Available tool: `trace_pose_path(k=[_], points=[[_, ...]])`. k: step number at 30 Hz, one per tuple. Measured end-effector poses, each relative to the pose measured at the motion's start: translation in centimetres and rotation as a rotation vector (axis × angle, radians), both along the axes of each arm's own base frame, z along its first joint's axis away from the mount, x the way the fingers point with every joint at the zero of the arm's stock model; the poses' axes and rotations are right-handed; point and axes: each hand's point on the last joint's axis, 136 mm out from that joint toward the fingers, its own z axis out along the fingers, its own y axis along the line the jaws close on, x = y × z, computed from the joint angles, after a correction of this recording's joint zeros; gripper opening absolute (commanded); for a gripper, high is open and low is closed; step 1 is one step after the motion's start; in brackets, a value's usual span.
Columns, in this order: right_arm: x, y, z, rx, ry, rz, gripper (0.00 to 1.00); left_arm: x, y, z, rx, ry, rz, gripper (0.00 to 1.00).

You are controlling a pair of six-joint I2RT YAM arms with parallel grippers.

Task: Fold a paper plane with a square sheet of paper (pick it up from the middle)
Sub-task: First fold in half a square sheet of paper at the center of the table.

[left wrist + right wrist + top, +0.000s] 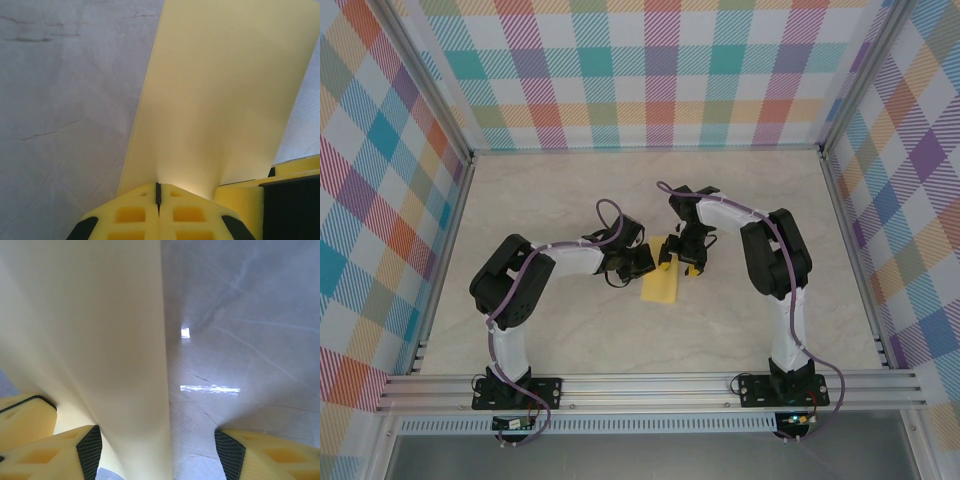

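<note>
The square sheet of paper (660,288) is pale yellow and lies on the table at its middle. My left gripper (648,262) is shut on its upper part. In the left wrist view the sheet (225,90) rises straight out of the closed left gripper (158,189). My right gripper (689,260) stands close on the right, open. In the right wrist view the sheet (100,330) runs between the right gripper's (157,452) spread fingers, close to the left pad (90,450); contact cannot be told.
The marble-patterned tabletop (570,190) is walled by checked panels (650,70) on three sides. An aluminium rail (650,385) carrying both arm bases runs along the near edge. One finger of the right gripper (285,200) sits beside the left one.
</note>
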Motion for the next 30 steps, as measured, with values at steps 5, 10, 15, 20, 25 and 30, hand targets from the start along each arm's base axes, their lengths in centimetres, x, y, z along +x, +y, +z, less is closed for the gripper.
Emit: trace_pose_path(k=[5,10,15,20,25,30], points=[[0.3,0.2,0.5,0.017,-0.016,-0.001,0.71,0.0,0.0,0.0,0.003,-0.002,0.001,0.0],[1.4,0.1,1.9,0.077,-0.105,-0.023,0.73,0.0,0.0,0.0,0.003,-0.002,0.001,0.0],[2.8,-0.3,5.9,0.224,-0.232,-0.093,0.44,0.0,0.0,0.0,0.002,-0.003,0.001,0.0],[3.1,1.2,7.2,0.396,-0.262,-0.131,0.17,0.0,0.0,0.0,0.002,-0.003,0.001,0.0],[1.5,2.0,5.3,0.46,-0.192,-0.14,0.11,0.0,0.0,0.0,0.002,-0.003,0.001,0.0],[1.1,2.3,4.0,0.479,-0.16,-0.134,0.11,0.0,0.0,0.0,0.002,-0.004,0.001,0.0]])
